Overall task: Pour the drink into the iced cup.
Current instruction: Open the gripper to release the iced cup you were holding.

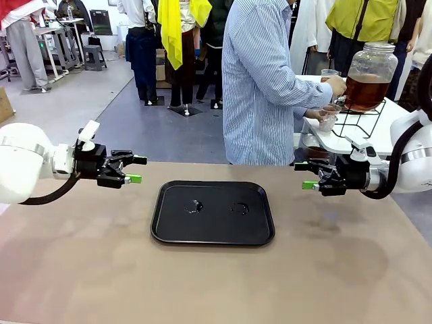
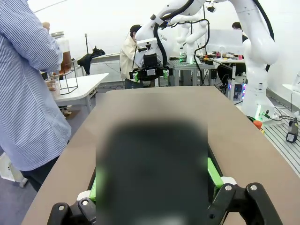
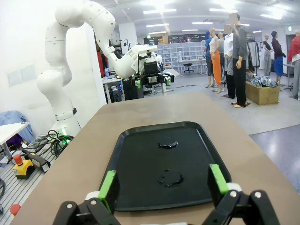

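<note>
Amber-brown drink (image 1: 364, 91); black tray (image 1: 212, 236); blue-white striped shirt (image 1: 260, 88); brown table (image 1: 216, 283).

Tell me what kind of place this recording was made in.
Probably a robotics lab or demo hall: another white arm stands at a far bench, shelves of bins line the back wall, and an emergency-stop button sits beside the table.

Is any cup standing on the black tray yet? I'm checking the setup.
No, the black tray carries only two small wet ring marks, no cup.

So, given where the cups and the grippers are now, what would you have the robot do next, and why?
Probably wait. Both the left gripper and right gripper hang open beside the black tray, which carries no cup; the person is at the side table, holding a cup by the drink dispenser.
</note>
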Controlling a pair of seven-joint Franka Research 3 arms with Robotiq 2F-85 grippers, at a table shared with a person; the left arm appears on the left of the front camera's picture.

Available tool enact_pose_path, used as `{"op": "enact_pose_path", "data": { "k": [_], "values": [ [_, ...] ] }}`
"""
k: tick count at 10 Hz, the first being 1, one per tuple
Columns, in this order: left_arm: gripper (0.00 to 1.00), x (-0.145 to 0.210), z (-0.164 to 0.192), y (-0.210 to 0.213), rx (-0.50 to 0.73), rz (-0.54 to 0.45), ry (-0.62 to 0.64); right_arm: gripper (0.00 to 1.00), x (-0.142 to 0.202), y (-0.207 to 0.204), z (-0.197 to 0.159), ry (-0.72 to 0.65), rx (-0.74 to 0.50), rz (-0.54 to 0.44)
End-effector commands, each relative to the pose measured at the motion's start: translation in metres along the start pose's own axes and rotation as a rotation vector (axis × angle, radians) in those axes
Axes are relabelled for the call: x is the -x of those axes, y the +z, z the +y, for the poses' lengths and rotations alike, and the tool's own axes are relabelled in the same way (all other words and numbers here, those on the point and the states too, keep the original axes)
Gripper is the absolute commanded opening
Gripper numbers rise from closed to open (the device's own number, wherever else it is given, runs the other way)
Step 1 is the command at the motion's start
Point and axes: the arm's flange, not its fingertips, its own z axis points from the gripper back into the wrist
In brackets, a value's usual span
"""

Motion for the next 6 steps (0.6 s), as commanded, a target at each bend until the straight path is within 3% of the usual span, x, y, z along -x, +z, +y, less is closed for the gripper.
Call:
{"op": "enact_pose_path", "data": {
  "k": [1,6],
  "values": [
    [1.00,-0.0021,-0.0002,-0.0016,-0.012,-0.008,0.001,1.00,-0.0029,-0.0005,-0.0021,0.002,-0.002,0.001],
    [1.00,-0.0021,-0.0002,-0.0016,-0.012,-0.008,0.001,1.00,-0.0029,-0.0005,-0.0021,0.002,-0.002,0.001]
  ]
}}
